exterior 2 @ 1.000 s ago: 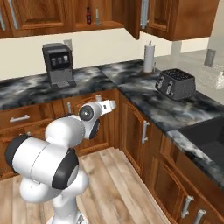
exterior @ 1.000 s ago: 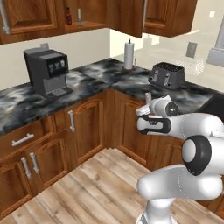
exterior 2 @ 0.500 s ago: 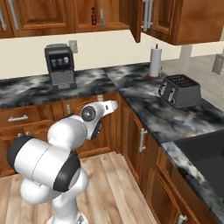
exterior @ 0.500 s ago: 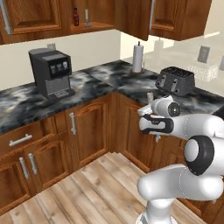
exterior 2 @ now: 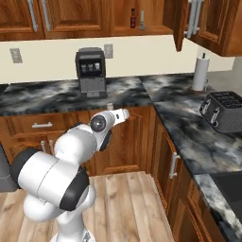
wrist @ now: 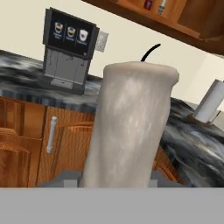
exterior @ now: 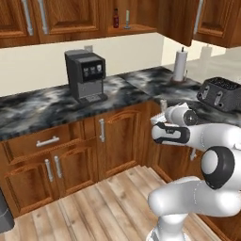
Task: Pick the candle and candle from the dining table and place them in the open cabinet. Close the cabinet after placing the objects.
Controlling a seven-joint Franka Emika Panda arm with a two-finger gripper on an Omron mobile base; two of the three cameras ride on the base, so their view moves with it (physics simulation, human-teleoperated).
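My gripper is shut on the short stubby beige-grey candle, which stands upright between the jaws with its black wick on top. From the base views the same candle pokes up from the hand, held in front of the lower cabinet fronts. High on the wall, the open cabinet has its door swung out. On its shelf stands the thin cream candle beside a dark bottle with a red cap. The dining table is out of view.
A black coffee machine sits on the marbled L-shaped counter. A paper towel roll and a dark toaster stand further right. Wooden drawers and doors run below; wood floor lies in front.
The whole scene has slid to the right in both base views, so the base has moved. The candle stays in the gripper and the arm keeps its pose.
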